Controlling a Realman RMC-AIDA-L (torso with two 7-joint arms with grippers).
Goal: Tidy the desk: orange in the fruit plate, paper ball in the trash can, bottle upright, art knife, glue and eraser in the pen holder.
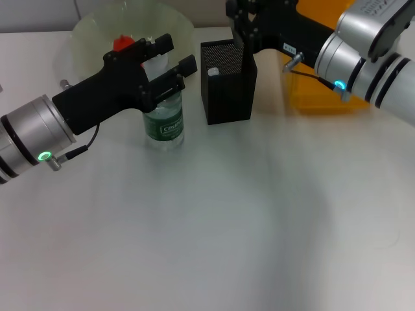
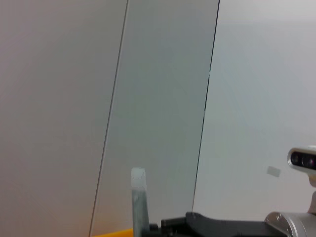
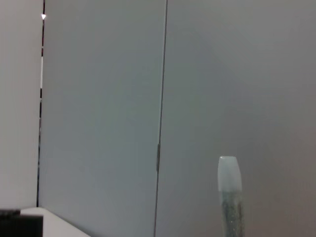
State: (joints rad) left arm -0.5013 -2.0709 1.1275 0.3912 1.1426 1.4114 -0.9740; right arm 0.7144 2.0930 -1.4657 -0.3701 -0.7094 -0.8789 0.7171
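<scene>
The bottle (image 1: 165,122) stands upright on the white desk (image 1: 214,233), just beside the black mesh pen holder (image 1: 228,83). The left gripper (image 1: 170,68) is above it; whether its fingers press on it I cannot tell. Behind it is the clear fruit plate (image 1: 91,32) with something red in it. The right gripper (image 1: 245,26) hangs directly over the pen holder, its fingers partly in view. An orange bin (image 1: 324,97) sits behind that arm
</scene>
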